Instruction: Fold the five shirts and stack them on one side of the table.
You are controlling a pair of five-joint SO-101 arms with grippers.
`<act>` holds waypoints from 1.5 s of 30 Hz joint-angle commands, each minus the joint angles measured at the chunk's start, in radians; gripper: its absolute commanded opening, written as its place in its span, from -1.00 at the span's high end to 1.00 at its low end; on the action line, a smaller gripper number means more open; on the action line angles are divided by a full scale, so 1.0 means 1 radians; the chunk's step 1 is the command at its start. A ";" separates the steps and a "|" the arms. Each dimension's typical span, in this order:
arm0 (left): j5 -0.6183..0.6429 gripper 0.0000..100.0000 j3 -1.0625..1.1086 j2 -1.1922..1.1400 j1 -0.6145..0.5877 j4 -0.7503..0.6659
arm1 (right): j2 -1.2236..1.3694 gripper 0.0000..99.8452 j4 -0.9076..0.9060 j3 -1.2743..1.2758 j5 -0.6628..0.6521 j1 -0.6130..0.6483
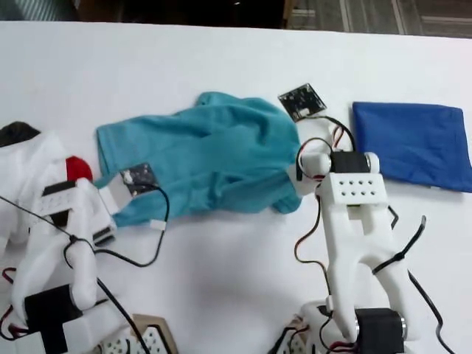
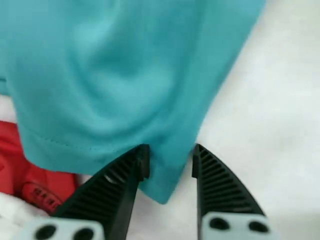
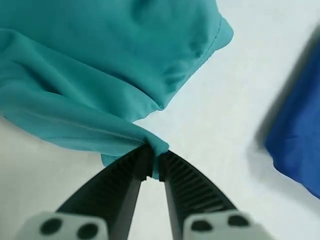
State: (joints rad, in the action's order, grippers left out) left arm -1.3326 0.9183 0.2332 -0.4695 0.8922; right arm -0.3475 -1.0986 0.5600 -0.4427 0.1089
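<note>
A teal shirt (image 1: 214, 151) lies crumpled across the middle of the white table (image 1: 221, 280). My left gripper (image 1: 118, 199) sits at the shirt's left lower corner. Its fingers are open, and the corner of the teal shirt (image 2: 110, 75) lies between the left gripper's (image 2: 170, 160) tips. My right gripper (image 1: 295, 181) is at the shirt's right edge. In the right wrist view the right gripper (image 3: 155, 167) is shut on a pinched fold of the teal shirt (image 3: 100, 60). A folded blue shirt (image 1: 413, 144) lies flat at the right.
At the left edge a heap holds a white shirt (image 1: 29, 158), a red one (image 1: 77, 168) and a black one (image 1: 16, 133); red fabric (image 2: 30, 170) lies beside my left fingers. The blue shirt (image 3: 300, 145) is close to my right gripper. Cables trail over the near table.
</note>
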 commanded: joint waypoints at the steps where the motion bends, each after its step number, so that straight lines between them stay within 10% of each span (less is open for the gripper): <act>1: -0.078 0.69 -0.001 0.028 -0.032 -0.089 | -0.004 0.96 -0.015 -0.046 0.005 0.002; 18: -0.074 0.95 -0.005 0.035 -0.037 -0.103 | -0.010 0.96 -0.016 -0.046 0.011 0.001; 45: 0.072 0.95 -0.456 0.040 -0.015 0.400 | -0.081 0.96 -0.016 -0.209 0.167 -0.005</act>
State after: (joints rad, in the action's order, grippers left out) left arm -1.2988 0.5915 0.2409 -0.4910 1.2006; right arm -0.3583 -1.1078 0.4649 -0.2969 0.1089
